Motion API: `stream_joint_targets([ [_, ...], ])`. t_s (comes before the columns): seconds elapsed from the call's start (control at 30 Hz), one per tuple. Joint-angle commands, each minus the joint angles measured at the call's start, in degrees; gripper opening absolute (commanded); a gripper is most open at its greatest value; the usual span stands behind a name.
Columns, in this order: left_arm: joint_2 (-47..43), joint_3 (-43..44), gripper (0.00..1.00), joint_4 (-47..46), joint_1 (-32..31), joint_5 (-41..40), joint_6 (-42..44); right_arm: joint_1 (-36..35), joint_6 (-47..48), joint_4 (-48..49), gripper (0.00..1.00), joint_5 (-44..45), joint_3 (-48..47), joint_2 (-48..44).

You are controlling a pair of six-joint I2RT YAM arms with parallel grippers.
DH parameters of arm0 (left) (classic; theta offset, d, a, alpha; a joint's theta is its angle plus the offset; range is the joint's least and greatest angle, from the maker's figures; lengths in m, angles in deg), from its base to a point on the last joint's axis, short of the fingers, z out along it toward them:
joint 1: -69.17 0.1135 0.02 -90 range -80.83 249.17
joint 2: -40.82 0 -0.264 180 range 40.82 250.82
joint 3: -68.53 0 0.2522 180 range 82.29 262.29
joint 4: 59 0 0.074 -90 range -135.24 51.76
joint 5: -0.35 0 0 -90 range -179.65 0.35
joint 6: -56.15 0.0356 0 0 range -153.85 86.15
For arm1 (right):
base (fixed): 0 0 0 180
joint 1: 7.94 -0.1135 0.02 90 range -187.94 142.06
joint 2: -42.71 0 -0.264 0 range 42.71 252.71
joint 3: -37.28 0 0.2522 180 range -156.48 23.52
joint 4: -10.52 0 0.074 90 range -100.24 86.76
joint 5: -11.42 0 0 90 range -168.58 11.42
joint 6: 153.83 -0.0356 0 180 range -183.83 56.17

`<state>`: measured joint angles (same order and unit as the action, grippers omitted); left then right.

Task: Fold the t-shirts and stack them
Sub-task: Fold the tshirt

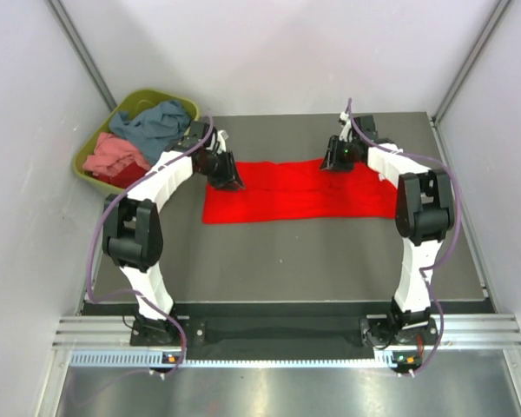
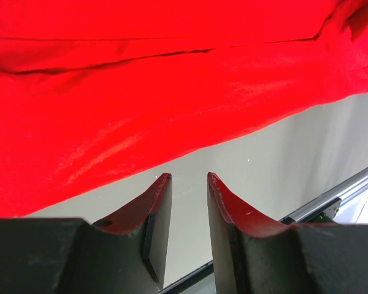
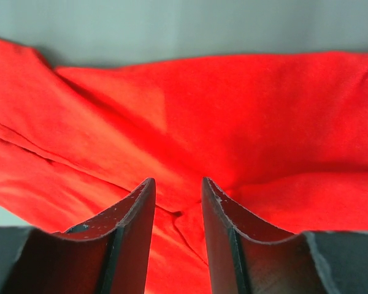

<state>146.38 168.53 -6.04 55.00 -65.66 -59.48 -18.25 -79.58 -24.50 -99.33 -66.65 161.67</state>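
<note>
Across the middle of the bench (image 1: 286, 252) lies the bright red t-shirt (image 1: 304, 193), spread flat as a long band running left to right. At its far left corner sits the left gripper (image 1: 226, 178). In the left wrist view its fingers stand slightly apart with nothing between them, over bare bench just beside the cloth's edge (image 2: 172, 79). The right gripper (image 1: 334, 161) sits at the shirt's far edge, toward the right end. Its fingers are also parted, directly above a crease in the red cloth (image 3: 233, 122), and clamp nothing. At the far left corner an olive-green tub (image 1: 82, 161) holds a slate blue-grey shirt (image 1: 156, 126), a salmon pink shirt (image 1: 113, 152) and a darker red shirt (image 1: 122, 176), all crumpled together.
</note>
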Motion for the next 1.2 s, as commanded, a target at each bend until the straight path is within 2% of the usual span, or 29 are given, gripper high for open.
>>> stream_joint_targets([
  [0.0, -1.4, -0.8, 0.35, -2.3, -0.2, 1.9, -0.7, -1.2, -3.2, 3.6, 0.37, -0.3, -2.9, -0.6],
  [0.2, -1.6, -0.5, 0.35, -2.7, -0.2, 2.0, -1.2, -1.1, -1.8, 1.5, 0.33, 4.2, -2.7, -4.0],
  [0.37, 0.0, 0.6, 0.34, -4.7, -0.5, 4.7, -2.2, -1.1, -0.4, -1.2, 0.35, 8.3, -2.0, -7.9],
  [0.53, 2.1, 0.7, 0.31, -16.0, -2.5, 10.3, -8.2, 0.9, -1.9, -6.1, 0.34, 17.1, -1.2, -9.9],
  [0.6, 4.1, 1.7, 0.27, -21.3, -3.8, 12.6, -12.0, 2.0, -2.3, -4.2, 0.31, 15.8, 0.6, -10.6],
  [0.73, 8.7, 5.8, 0.24, -26.4, -5.8, 15.2, -16.6, 2.4, -1.8, -2.8, 0.2, 12.3, 1.5, -8.3],
  [0.83, 10.3, 8.3, 0.24, -25.2, -6.6, 14.2, -17.2, 2.3, -3.3, -2.4, 0.15, 12.1, 2.7, -6.2],
  [1.0, 11.1, 10.0, 0.24, -21.3, -6.7, 11.8, -14.3, 1.1, -4.9, 1.7, 0.13, 10.2, 4.2, -3.6],
  [1.17, 11.6, 10.7, 0.24, -18.0, -6.7, 9.0, -11.5, -1.1, -6.0, 2.4, 0.11, 9.6, 1.7, 1.5],
])
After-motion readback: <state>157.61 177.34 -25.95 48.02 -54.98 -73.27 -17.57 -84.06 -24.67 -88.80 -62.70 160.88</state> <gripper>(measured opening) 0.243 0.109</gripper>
